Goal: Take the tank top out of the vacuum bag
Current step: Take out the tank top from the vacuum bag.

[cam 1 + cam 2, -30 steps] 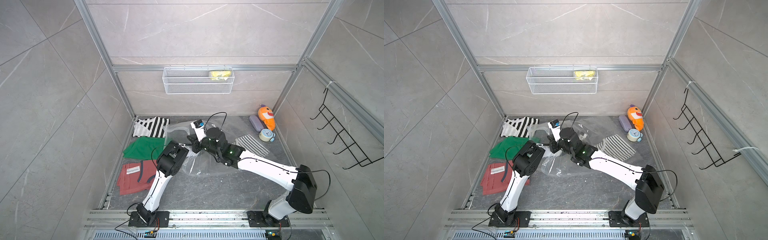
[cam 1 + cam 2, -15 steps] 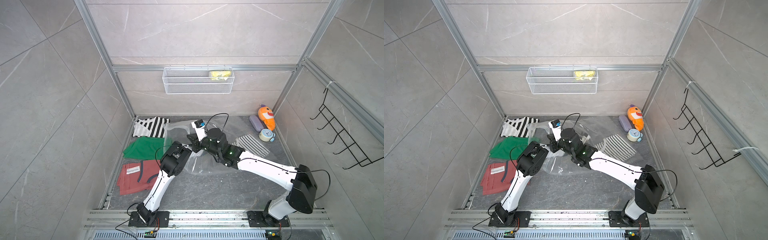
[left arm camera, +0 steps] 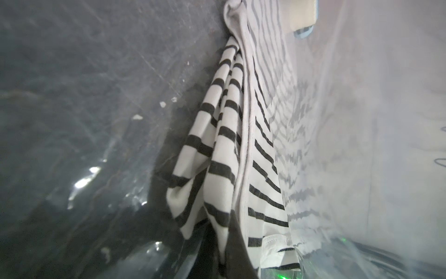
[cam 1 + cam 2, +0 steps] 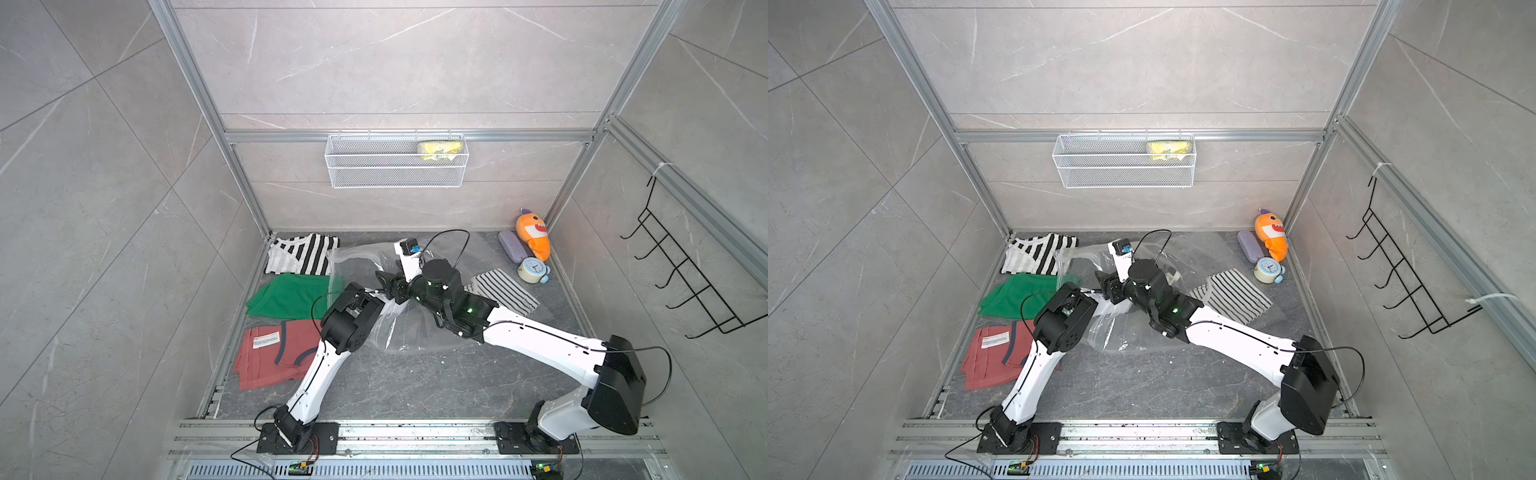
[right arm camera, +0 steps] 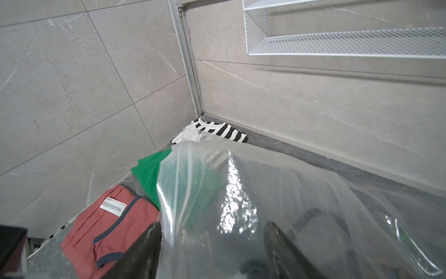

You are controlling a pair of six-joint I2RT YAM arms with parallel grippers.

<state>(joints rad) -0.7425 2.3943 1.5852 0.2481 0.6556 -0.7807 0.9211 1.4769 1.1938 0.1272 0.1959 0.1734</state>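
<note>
The left jaws are clenched on a fold of the white tank top with thin black stripes [image 3: 241, 149], which is seen from inside the large, clear, crinkly plastic vacuum bag [image 4: 361, 266]. The right jaws are spread wide and released, with the bag's zip edge draped between the dark fingers [image 5: 144, 251]. The tank top is stretched out inside the film on the dark grey marbled counter [image 4: 415, 382], towards a pale round alarm clock [image 4: 532, 269]. A folded green garment [image 4: 291, 295] is partly overlapped by the bag.

vacuum bag [image 5: 277, 183] draped over the wide-apart right gripper [image 5: 212, 253], green garment [image 5: 148, 172], red garment [image 5: 108, 232], striped garment [image 5: 217, 130] along the wall [image 5: 72, 96]
</note>
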